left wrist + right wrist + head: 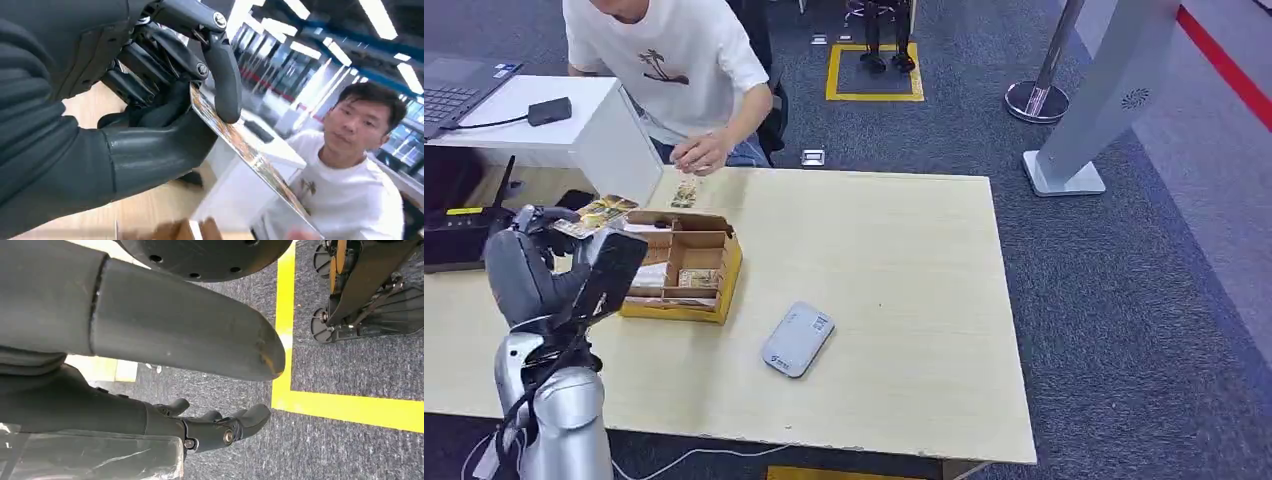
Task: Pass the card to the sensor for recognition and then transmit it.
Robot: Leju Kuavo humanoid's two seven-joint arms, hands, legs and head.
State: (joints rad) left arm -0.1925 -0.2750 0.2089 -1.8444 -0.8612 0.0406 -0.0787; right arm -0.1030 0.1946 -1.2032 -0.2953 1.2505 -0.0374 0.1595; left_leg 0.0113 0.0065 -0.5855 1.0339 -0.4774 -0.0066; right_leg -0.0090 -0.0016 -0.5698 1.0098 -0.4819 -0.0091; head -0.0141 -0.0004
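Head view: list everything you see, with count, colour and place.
table: one, light wood, centre
cardboard box: one, brown and yellow, table's left part
card reader: one, grey, table, right of box
card: one, patterned, held in left robot hand
second card: one, patterned, table's far edge, under person's hand
router: one, black, far left
laptop: one, grey, white desk
person: one, white shirt, behind table
left robot hand: one, dark grey

The card (pixel 602 212), thin with a colourful printed face, is pinched in the left hand (pixel 559 262) above the bench (pixel 904 260). The sensor (pixel 798 339), a flat grey rounded device, lies on the bench well apart.
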